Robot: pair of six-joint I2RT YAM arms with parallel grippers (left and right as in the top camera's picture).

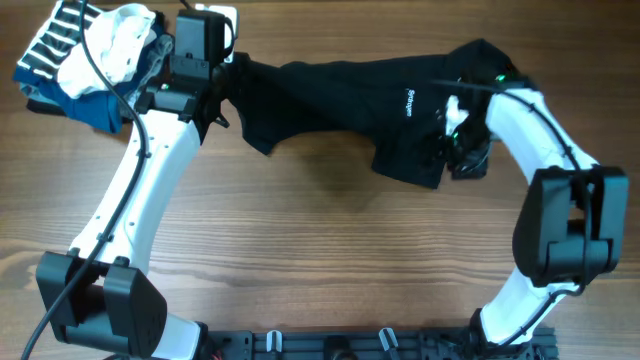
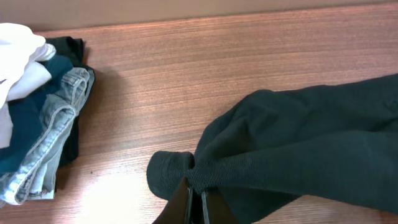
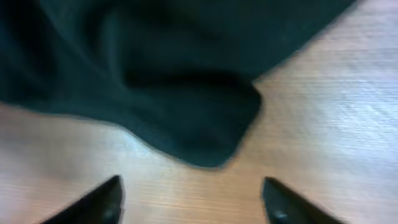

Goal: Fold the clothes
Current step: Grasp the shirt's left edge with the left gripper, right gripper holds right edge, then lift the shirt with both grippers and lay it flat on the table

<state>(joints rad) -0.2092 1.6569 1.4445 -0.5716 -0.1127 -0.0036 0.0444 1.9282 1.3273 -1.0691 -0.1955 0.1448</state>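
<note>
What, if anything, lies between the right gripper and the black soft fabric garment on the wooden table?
Nothing visible does. The right gripper is open over the bare wooden table, and the rounded edge of the black soft fabric garment lies just ahead of it, unobstructed.

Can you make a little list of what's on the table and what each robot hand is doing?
black shirt: crumpled, not yet folded
logo: small, pale, facing up
left hand: shut on a bunched shirt edge
right hand: open, near the shirt's other end, holding nothing
clothes pile: striped, white, blue and denim, far left corner
</note>
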